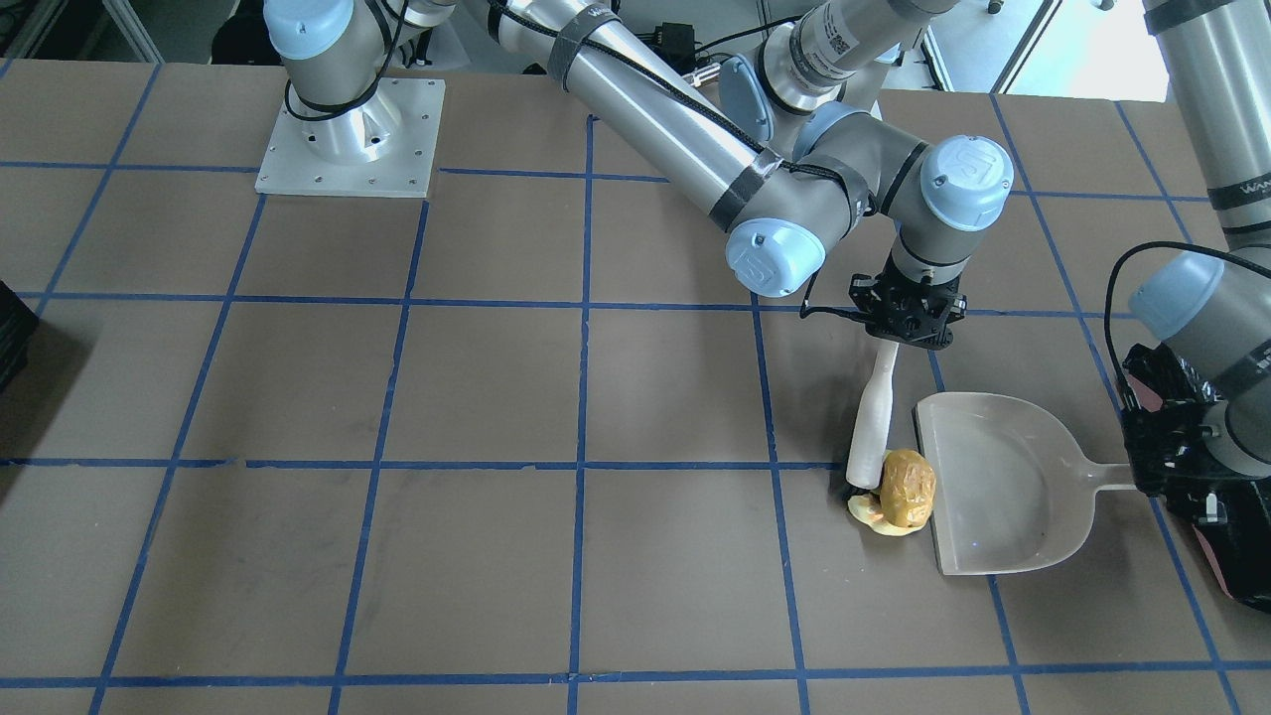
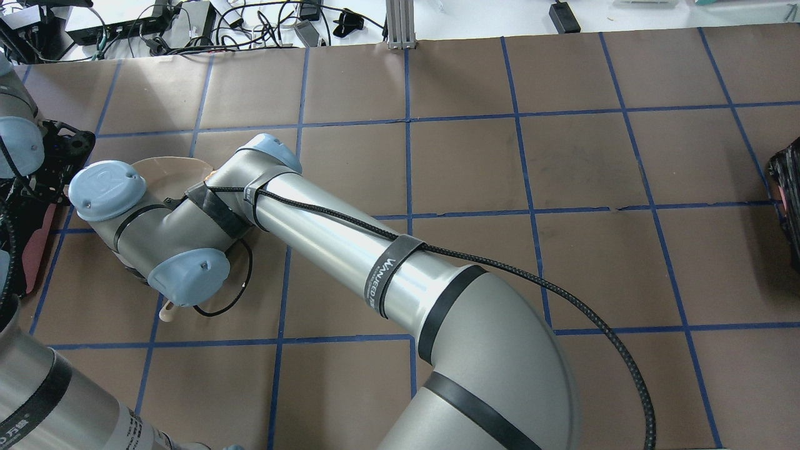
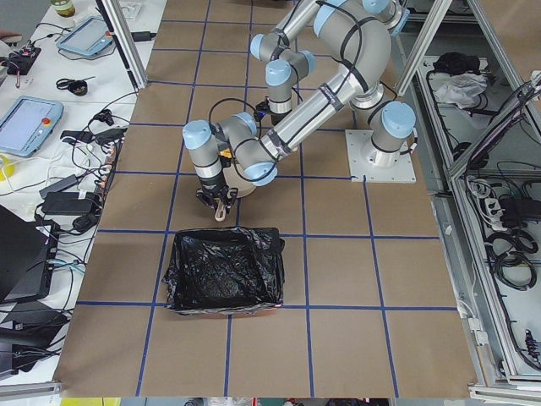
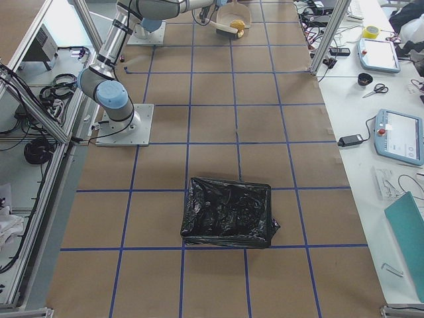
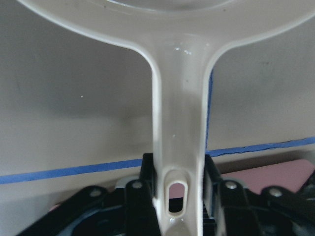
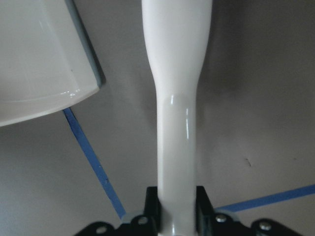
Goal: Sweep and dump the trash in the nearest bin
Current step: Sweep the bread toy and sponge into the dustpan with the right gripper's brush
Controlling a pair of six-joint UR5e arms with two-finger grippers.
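A golden-brown lump (image 1: 909, 487) sits on a pale yellow curved piece (image 1: 876, 518), touching the open lip of the grey dustpan (image 1: 1003, 487). I cannot make out the yellow-green wedge. My right gripper (image 1: 899, 343) reaches across and is shut on the white brush (image 1: 874, 417), whose lower end touches the trash on the side away from the pan. The brush handle (image 6: 177, 98) fills the right wrist view. My left gripper (image 1: 1142, 477) is shut on the dustpan handle (image 5: 179, 137). The pink-sided bin (image 1: 1226, 566) with its black bag stands just behind my left gripper.
The near bin shows in the exterior left view (image 3: 224, 271) and at the overhead view's left edge (image 2: 37, 225). A second black-lined bin (image 4: 228, 212) stands far off on my right. My right arm (image 2: 350, 244) spans the table. Its base plate (image 1: 348, 139) is bolted down.
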